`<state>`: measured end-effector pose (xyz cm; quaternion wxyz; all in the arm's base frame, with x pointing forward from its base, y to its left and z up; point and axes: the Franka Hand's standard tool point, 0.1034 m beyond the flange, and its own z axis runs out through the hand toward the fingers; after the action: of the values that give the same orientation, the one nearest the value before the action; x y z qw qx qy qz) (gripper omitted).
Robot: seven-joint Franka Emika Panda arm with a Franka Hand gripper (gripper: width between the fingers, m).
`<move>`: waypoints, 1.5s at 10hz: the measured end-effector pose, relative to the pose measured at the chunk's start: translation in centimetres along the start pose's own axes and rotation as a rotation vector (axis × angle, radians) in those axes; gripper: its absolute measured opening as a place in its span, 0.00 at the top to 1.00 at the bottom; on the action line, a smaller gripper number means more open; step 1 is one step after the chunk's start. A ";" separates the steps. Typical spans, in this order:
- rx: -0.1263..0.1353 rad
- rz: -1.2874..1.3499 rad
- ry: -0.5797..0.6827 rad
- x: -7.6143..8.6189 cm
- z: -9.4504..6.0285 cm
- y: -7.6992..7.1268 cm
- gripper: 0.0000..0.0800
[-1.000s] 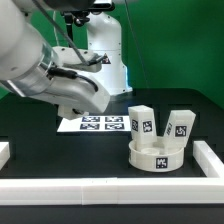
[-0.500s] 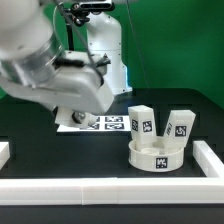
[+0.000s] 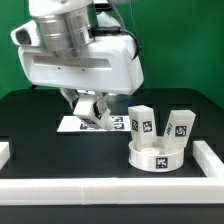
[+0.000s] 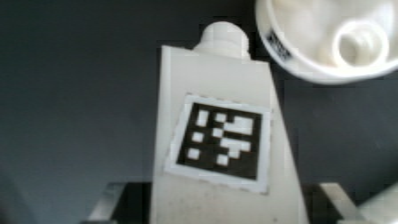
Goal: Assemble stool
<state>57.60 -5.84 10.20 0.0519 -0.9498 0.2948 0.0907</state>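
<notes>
The table [image 3: 40,140] has a flat black top. Toward the back lies the marker board [image 3: 118,125], its middle partly hidden from here. On the exterior view's right sits the round white seat [image 3: 157,157], a tag on its rim. Standing in it are two chunky white legs: one [image 3: 141,120] upright, the other [image 3: 180,125] tilted. They touch the seat. White border rails [image 3: 110,190] edge the front and both sides.
</notes>
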 end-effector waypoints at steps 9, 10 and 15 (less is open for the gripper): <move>0.085 -0.015 0.306 -2.0 -2.1 -4.3 0.59; 0.088 -0.019 0.326 -1.8 -2.1 -4.5 0.59; 0.109 -0.087 0.547 -3.2 -1.2 -7.6 0.59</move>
<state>59.54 2.01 12.33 0.0254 -0.9465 0.2612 -0.1875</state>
